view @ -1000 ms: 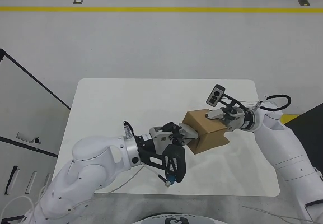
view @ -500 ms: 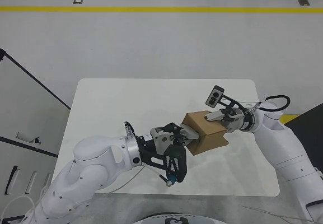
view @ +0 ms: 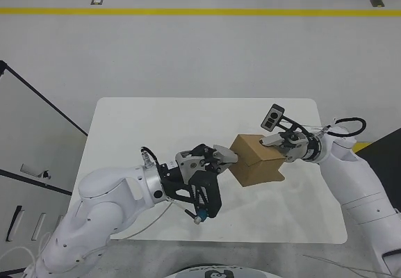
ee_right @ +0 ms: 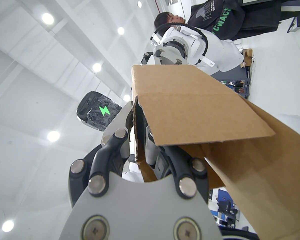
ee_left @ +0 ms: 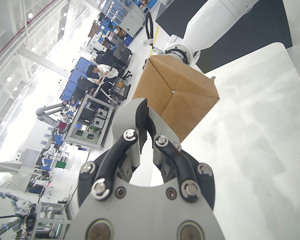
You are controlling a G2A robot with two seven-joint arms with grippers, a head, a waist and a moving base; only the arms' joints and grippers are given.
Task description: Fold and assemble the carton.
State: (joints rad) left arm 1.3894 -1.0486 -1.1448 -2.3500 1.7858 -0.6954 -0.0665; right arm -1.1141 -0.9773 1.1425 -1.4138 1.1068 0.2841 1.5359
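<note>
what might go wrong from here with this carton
The right gripper pinches just one thin wall of the carton; the cardboard could bend, tear or slip.
The end flaps only meet, with a small gap at the centre, so they may spring open.
The shut left gripper sits close and might knock it.

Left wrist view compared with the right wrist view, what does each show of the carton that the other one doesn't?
Only the left wrist view shows the carton from its closed end, where the flaps meet at a seam, with the shut left gripper in front of it and the white table. Only the right wrist view shows an open flap and the right gripper clamped on a carton wall. Both show the same brown carton close up.
</note>
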